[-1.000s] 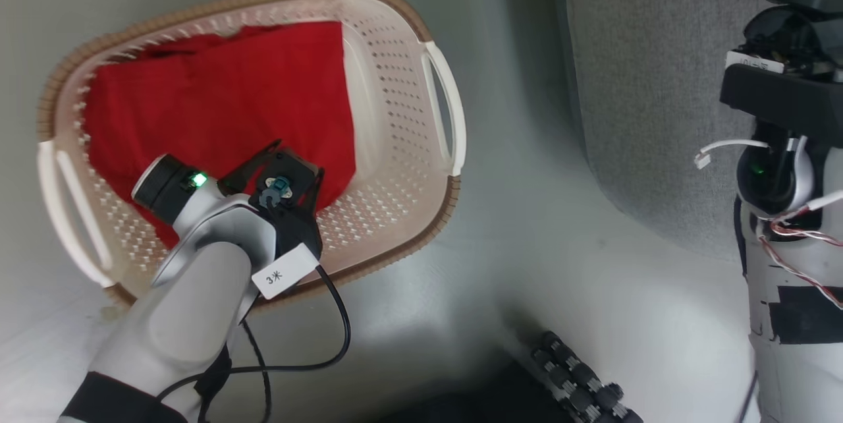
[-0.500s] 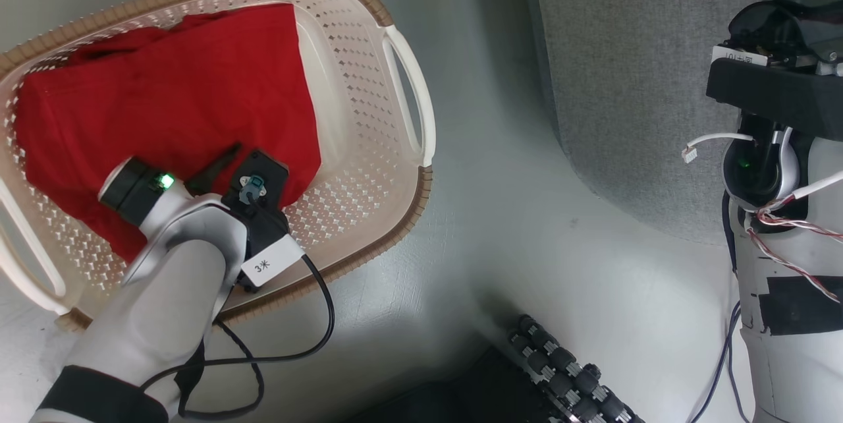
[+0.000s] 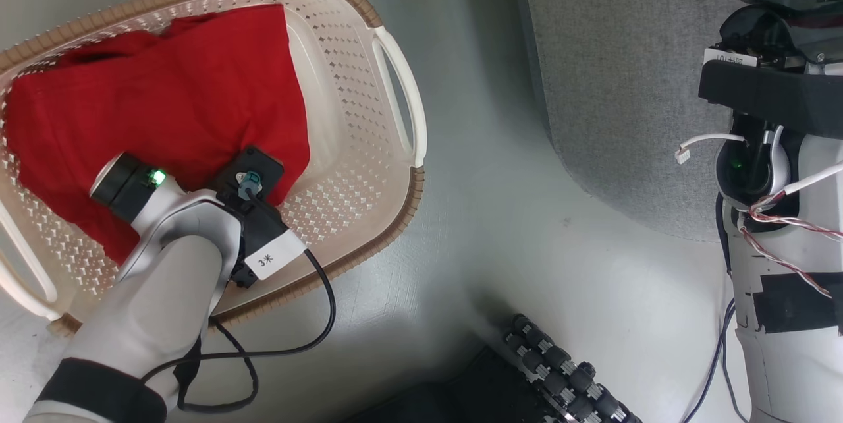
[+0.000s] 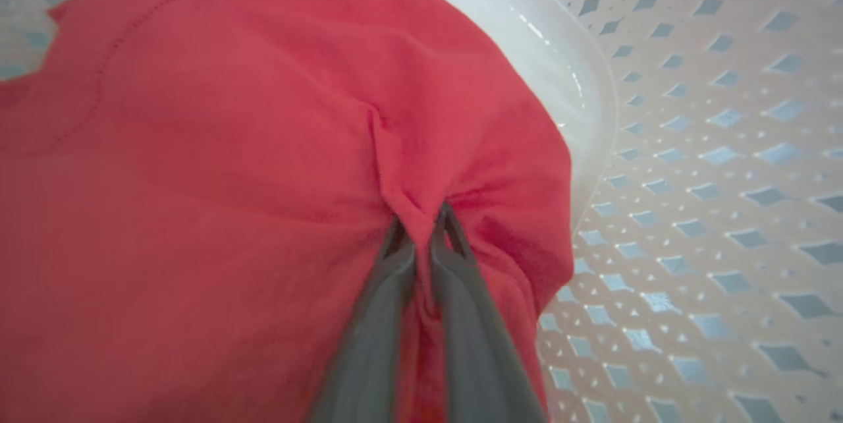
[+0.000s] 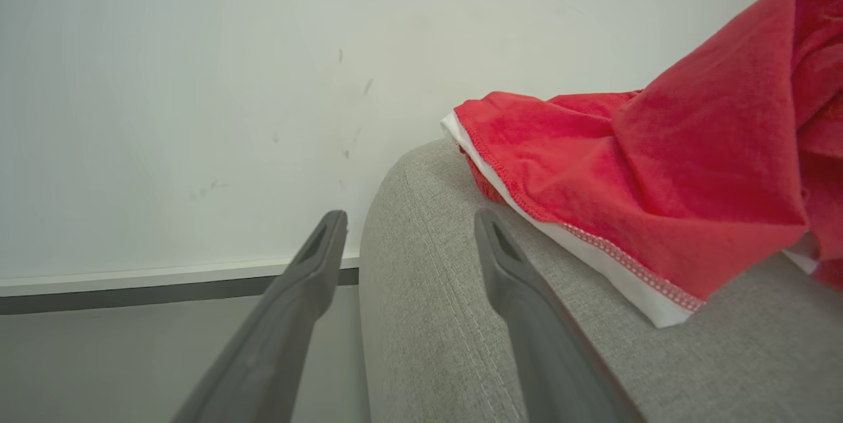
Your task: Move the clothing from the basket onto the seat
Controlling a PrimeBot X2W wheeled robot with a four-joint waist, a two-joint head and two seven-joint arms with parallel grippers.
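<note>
1. Left tool (image 4: 421, 222) is pressed almost together and pinches a raised fold of the bright red soft fabric garment (image 4: 197, 146). In the left wrist view the cloth is drawn up into a narrow ridge between the two dark fingers (image 4: 369, 324).
2. This garment lies inside the cream perforated plastic laundry basket (image 3: 355, 140) and covers most of its bottom. The pinched place is near one edge of the cloth, close to the bare side wall of the basket.
3. The basket has a brown woven-look rim (image 3: 395, 225) and white side handles (image 3: 398, 80), and it stands on the pale grey floor (image 3: 500, 225).
4. In the head view the pale left forearm (image 3: 158, 298) reaches over the near rim and down into the basket. A white label (image 3: 267, 258) and a black cable (image 3: 326, 317) hang at its wrist.
5. The right tool (image 5: 409, 225) is spread wide and holds nothing. One finger shows against the white wall (image 5: 164, 80), the other against the rounded edge of the large grey textured-fabric sofa (image 5: 448, 344). I cannot tell if it touches the sofa.
6. A second red garment with white stitched edging (image 5: 658, 179) lies on the sofa, near the right tool but apart from its fingers.
7. In the head view the sofa is to the right of the basket, with a strip of floor between them.
</note>
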